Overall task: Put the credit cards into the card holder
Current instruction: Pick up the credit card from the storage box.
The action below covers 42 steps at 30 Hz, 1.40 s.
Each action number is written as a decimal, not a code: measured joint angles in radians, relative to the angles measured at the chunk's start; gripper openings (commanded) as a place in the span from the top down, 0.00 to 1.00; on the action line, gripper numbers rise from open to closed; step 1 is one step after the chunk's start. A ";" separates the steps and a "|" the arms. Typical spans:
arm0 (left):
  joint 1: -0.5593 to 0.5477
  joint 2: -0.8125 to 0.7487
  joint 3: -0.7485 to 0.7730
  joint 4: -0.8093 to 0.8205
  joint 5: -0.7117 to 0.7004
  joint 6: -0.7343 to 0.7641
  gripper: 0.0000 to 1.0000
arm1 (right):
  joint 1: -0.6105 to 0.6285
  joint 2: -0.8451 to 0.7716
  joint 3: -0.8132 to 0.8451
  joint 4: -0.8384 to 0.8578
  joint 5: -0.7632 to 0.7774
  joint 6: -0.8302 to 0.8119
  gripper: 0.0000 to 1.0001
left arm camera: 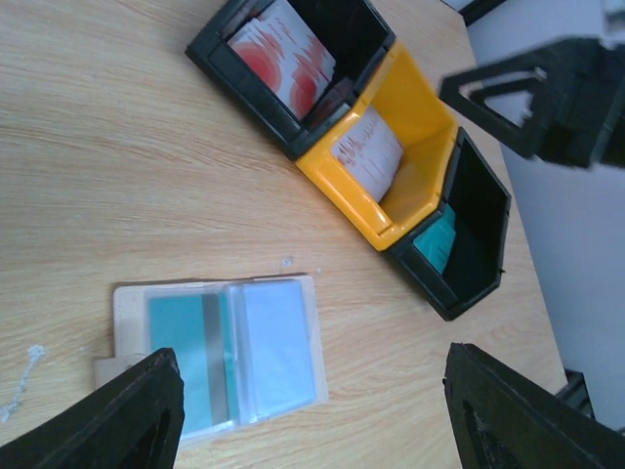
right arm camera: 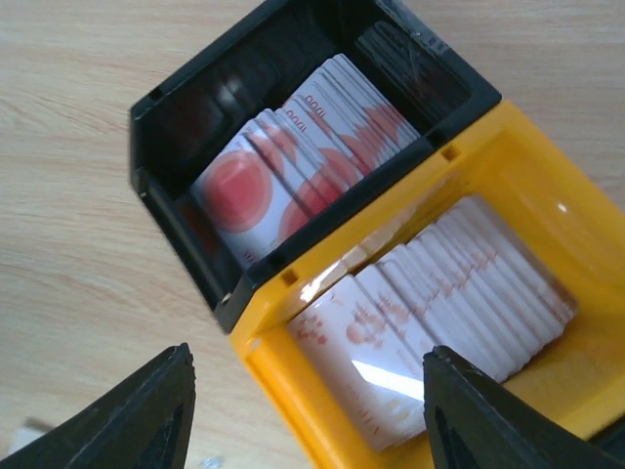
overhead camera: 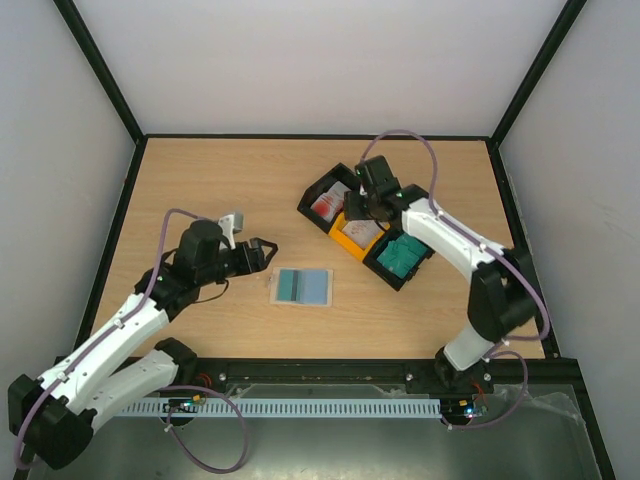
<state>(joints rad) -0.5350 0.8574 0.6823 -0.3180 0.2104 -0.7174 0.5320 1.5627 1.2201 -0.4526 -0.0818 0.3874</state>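
The card holder [overhead camera: 277, 288] lies open and flat on the table. It shows a teal credit card [left arm camera: 181, 362] in its left pocket and a pale one [left arm camera: 278, 342] in its right pocket. My left gripper [overhead camera: 262, 250] hovers just left of the holder [left arm camera: 129, 313], open and empty. My right gripper [overhead camera: 360, 205] hangs open and empty over the bins. Below it, white credit cards with red print [right arm camera: 293, 166] stand in a black bin [right arm camera: 161, 127], and more such cards [right arm camera: 439, 313] fill the orange bin [right arm camera: 293, 391]. Teal cards [overhead camera: 402, 255] fill a second black bin.
The three bins stand in a slanted row right of centre: black [overhead camera: 318, 192], orange [overhead camera: 352, 243], black [overhead camera: 395, 278]. My right gripper's fingers [left arm camera: 527, 93] show at the top right of the left wrist view. Black frame rails edge the table.
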 measured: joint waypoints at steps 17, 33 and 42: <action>-0.005 0.417 -0.010 0.434 0.235 -0.190 0.34 | -0.030 0.345 0.179 -0.219 0.016 -0.297 0.47; -0.106 0.895 0.205 0.609 0.207 -0.309 0.57 | -0.082 0.440 0.218 -0.227 -0.078 -0.410 0.56; -0.128 1.038 0.307 0.627 0.186 -0.352 0.67 | -0.116 0.457 0.245 -0.247 -0.190 -0.431 0.60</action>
<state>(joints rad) -0.6632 1.8950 0.9897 0.3088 0.3962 -1.0698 0.4160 2.0197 1.4647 -0.6998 -0.2714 -0.0441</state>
